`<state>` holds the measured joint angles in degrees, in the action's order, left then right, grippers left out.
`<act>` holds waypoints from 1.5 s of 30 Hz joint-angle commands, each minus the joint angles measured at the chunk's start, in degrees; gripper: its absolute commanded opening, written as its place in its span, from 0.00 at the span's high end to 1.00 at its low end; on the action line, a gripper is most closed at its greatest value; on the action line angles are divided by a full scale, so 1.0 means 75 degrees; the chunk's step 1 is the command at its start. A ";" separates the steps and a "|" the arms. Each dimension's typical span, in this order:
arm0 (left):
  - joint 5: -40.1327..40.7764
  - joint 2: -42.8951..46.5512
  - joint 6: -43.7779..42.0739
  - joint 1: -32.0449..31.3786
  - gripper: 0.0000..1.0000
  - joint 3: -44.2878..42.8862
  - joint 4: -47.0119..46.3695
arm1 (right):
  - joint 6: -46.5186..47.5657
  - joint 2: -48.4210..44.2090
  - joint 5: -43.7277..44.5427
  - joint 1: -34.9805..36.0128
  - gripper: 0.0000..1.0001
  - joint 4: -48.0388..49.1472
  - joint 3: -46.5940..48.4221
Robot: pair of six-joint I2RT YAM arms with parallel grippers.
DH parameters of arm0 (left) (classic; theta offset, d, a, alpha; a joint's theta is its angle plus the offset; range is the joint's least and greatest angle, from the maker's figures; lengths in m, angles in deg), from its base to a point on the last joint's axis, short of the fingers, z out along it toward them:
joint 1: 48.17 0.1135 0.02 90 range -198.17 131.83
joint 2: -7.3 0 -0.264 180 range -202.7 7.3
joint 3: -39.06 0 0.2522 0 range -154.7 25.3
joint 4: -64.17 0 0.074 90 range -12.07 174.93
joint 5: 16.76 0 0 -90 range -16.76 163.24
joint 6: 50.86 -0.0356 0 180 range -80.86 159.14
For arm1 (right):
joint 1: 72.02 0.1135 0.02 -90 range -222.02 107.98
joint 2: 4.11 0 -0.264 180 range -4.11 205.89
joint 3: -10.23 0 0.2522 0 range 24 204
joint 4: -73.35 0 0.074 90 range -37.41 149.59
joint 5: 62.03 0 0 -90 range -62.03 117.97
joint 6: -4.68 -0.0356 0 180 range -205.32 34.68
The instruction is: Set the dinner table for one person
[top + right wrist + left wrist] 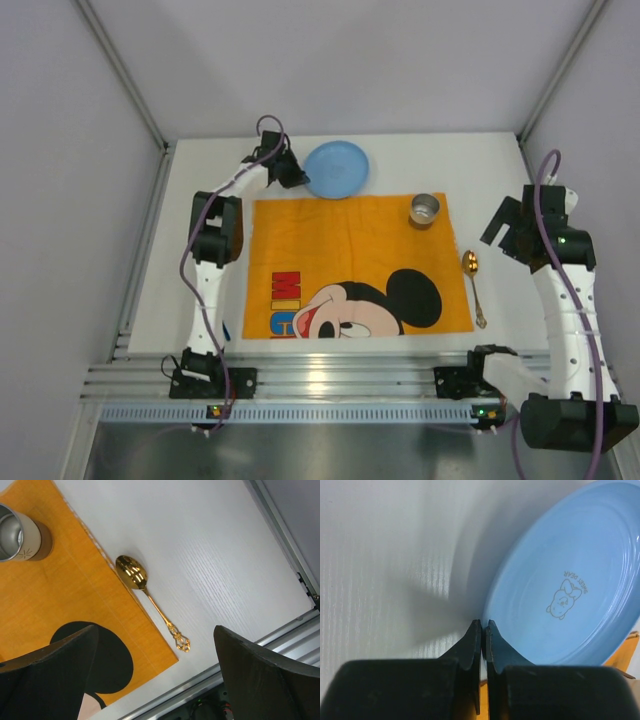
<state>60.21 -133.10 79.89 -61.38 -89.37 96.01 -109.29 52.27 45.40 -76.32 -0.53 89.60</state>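
Observation:
A light blue plate [337, 169] lies on the white dinner table [480, 170] at the back, just beyond the orange Mickey Mouse cloth [350, 260]. My left gripper [293, 172] is at the plate's left rim. In the left wrist view the jaws [483, 625] are shut on the rim of the plate [570, 580], one finger outside it and one over its inside. My right gripper [505, 228] is open and empty, held above the table's right side. The right wrist view shows its fingers [155, 630] wide apart above a gold spoon [150, 600].
A metal cup [425, 210] stands on the cloth's back right corner. The gold spoon [473, 285] lies on the table along the cloth's right edge. An aluminium rail [330, 380] runs along the near edge. Grey walls enclose the table.

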 commanded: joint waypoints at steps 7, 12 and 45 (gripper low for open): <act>-0.0687 0.2626 0.0040 0.0027 1.00 0.0839 -0.0724 | 0.0043 -0.0227 -0.0555 0.0255 0.00 0.0012 0.0522; -0.0536 0.4022 -0.0511 -0.0218 1.00 0.2603 -0.0140 | 0.0008 -0.0638 -0.0543 0.0479 0.00 -0.0035 0.0394; 0.1820 0.6650 0.0051 -0.3313 0.94 0.8305 -0.0713 | -0.0238 -0.1975 -0.1374 0.0760 0.00 -0.1045 -0.0671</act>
<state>73.58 -82.65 79.74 -86.10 -27.49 94.59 -110.88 35.68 37.18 -71.27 -9.84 86.21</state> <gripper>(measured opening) 0.053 0.996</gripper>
